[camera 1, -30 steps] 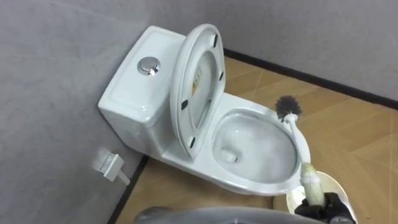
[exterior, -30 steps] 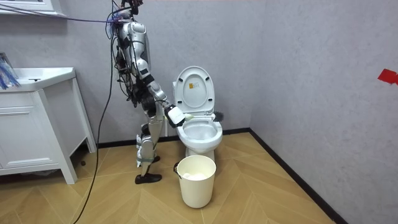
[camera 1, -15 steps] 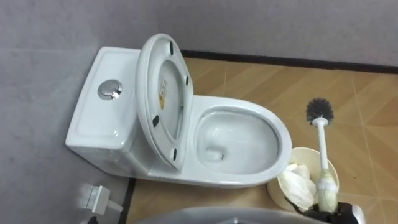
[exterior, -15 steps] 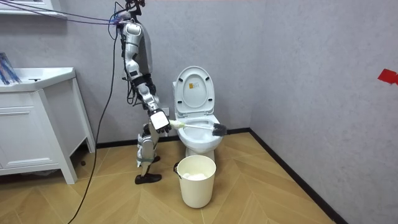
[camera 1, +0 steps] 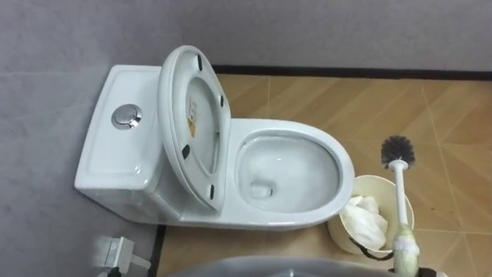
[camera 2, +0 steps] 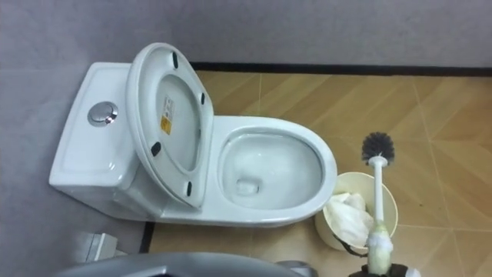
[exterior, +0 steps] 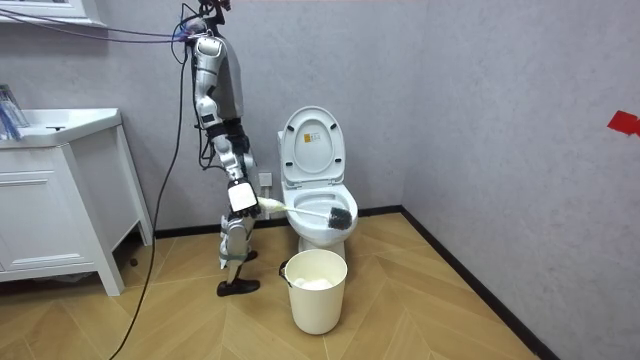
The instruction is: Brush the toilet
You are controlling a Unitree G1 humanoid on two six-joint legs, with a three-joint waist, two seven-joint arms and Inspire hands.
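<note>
The robot is standing beside the toilet (camera 1: 284, 129), whose lid is raised, with its right hand (exterior: 240, 197) gripping the toilet brush (camera 1: 399, 200) by the handle. The brush is hanging outside the bowl, its shaft crossing over the waste bin (camera 1: 374, 181) of crumpled paper and its dark bristle head sitting above the wooden floor (camera 1: 453, 123).

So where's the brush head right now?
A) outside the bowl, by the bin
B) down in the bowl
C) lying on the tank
A: the brush head sits clear to the right of the bowl, just beyond the bin.
</note>
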